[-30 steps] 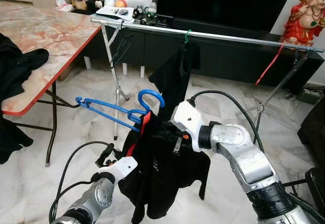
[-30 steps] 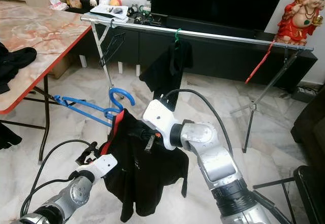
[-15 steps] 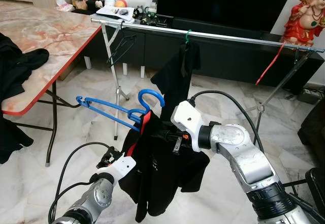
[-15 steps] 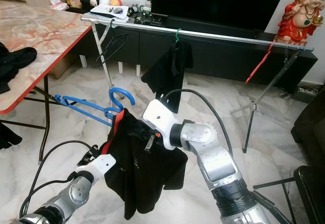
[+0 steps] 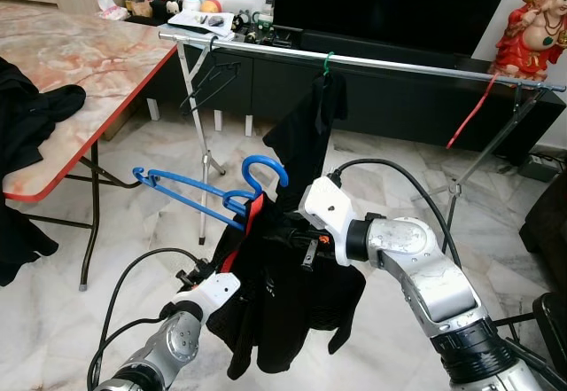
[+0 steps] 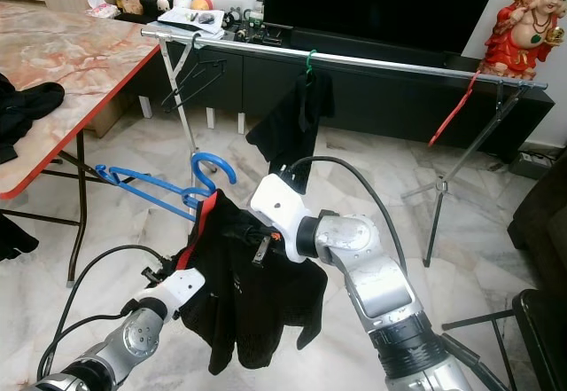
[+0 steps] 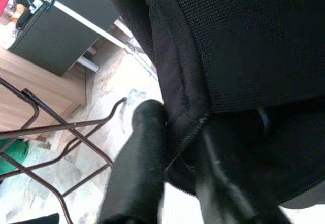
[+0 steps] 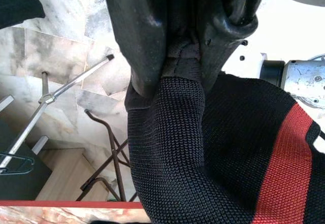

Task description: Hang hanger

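Note:
A blue hanger [image 5: 190,189] is held tilted in front of me, its hook [image 5: 264,168] pointing up. A black knit garment with a red stripe [image 5: 288,298] is draped from its near end. My right gripper [image 5: 292,231] is shut on the garment's top by the hanger; its fingers [image 8: 144,41] pinch the knit fabric [image 8: 177,148]. Lower left, my left gripper [image 5: 205,286] is shut on the garment's side edge, with the zip [image 7: 188,127] between its fingers [image 7: 137,173]. The metal clothes rail [image 5: 399,63] runs across behind, above the hanger.
On the rail hang a black garment on a green hanger [image 5: 310,125], an empty black hanger [image 5: 213,81] and a red strap [image 5: 469,112]. A marble table [image 5: 89,63] with black clothes [image 5: 31,112] stands left. A dark TV cabinet [image 5: 390,98] and red statue [image 5: 532,27] lie behind.
Both arms stay almost where they were. The held garment's lower folds have shifted and its hem hangs a little higher. The black garment on the rail has swung slightly.

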Available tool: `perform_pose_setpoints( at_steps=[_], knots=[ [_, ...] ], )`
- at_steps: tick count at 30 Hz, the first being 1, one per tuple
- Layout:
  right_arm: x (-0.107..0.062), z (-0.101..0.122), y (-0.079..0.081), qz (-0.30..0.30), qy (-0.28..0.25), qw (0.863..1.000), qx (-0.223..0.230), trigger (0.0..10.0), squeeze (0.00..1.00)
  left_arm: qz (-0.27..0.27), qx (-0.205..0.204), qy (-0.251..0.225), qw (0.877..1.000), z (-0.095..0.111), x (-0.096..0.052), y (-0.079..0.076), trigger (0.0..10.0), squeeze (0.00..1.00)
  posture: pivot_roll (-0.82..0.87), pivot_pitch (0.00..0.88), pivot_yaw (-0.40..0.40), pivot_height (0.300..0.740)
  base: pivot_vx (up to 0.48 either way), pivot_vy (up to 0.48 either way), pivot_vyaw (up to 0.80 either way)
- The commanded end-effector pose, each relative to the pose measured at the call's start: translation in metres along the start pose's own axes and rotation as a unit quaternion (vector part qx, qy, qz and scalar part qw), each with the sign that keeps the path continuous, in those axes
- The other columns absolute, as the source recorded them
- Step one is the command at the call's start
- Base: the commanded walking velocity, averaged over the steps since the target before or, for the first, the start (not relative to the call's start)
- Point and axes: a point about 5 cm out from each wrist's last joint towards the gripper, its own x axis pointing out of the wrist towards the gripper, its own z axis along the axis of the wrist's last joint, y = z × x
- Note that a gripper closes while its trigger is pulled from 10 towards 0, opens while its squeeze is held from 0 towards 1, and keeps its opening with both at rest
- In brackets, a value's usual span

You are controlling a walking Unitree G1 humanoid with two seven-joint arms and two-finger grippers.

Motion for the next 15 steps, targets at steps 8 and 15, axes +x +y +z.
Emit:
perform_pose_setpoints(
  at_steps=[8, 15],
  knots=[
    [-0.003, 0.007, 0.000, -0.002, -0.013, 1.000, -0.015, 0.0, 0.00, 0.018, -0.073, 0.017, 0.997, -0.002, 0.001, 0.005, 0.0, 0.00, 0.05, 0.087, -0.099, 0.740, 0.000, 0.000, 0.00],
    [-0.006, 0.001, 0.000, -0.006, -0.003, 1.000, -0.013, 0.0, 0.00, 0.054, -0.189, 0.054, 0.979, -0.010, 0.001, 0.015, 0.0, 0.00, 0.05, 0.087, -0.099, 0.740, 0.000, 0.000, 0.00]
  ],
)
